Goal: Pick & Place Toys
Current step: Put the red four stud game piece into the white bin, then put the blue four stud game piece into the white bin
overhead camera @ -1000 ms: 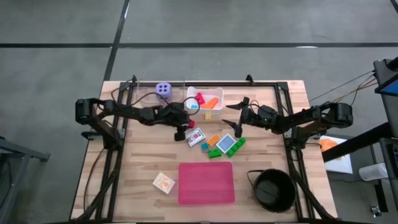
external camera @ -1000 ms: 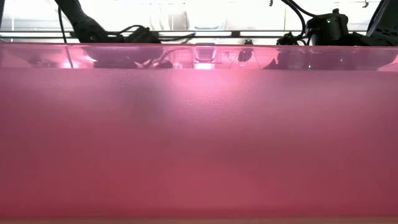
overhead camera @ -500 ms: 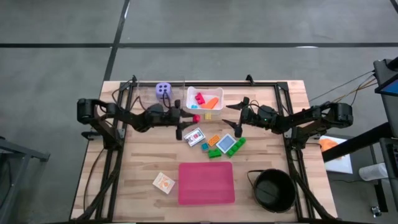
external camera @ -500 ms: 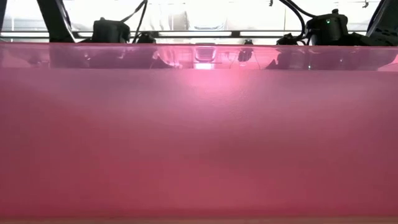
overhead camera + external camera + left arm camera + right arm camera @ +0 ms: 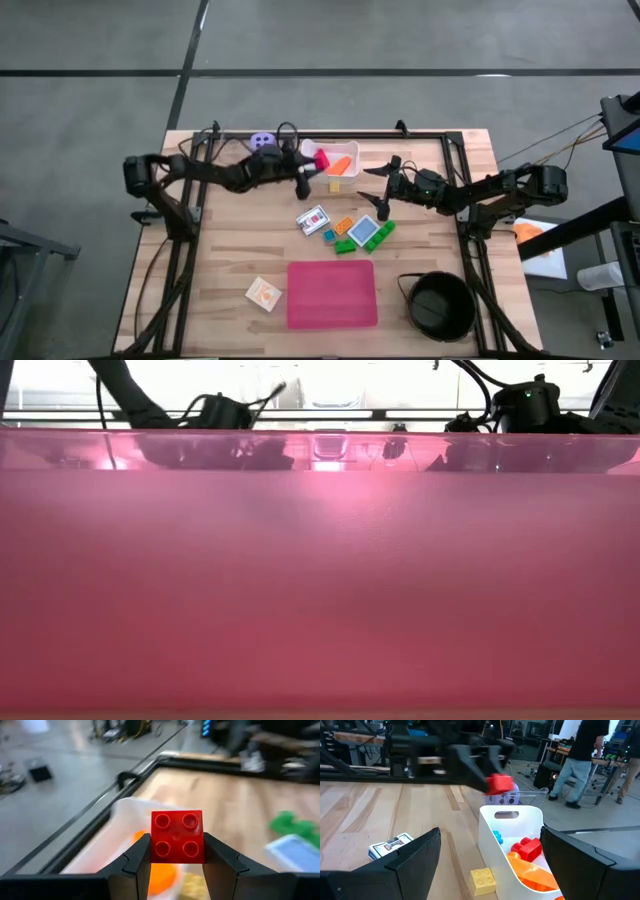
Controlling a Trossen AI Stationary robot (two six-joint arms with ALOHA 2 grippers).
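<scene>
The left gripper (image 5: 177, 851) pinches a small red plastic block (image 5: 178, 836) just above the white plastic tub (image 5: 331, 160); the blue-backed card (image 5: 365, 233) lies well off beside it.

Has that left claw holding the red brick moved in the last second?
Yes. The left gripper with the red block went from the white card up toward the white tub.

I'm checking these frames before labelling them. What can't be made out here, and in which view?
- Low view: the pink mat fills nearly the whole picture and hides the table and toys.
- High view: the purple die is mostly covered by the left arm.
- High view: the studs on the red block are too small to pick out there; the left wrist view shows them.
- Left wrist view: the white tub is blurred and cut off below.
</scene>
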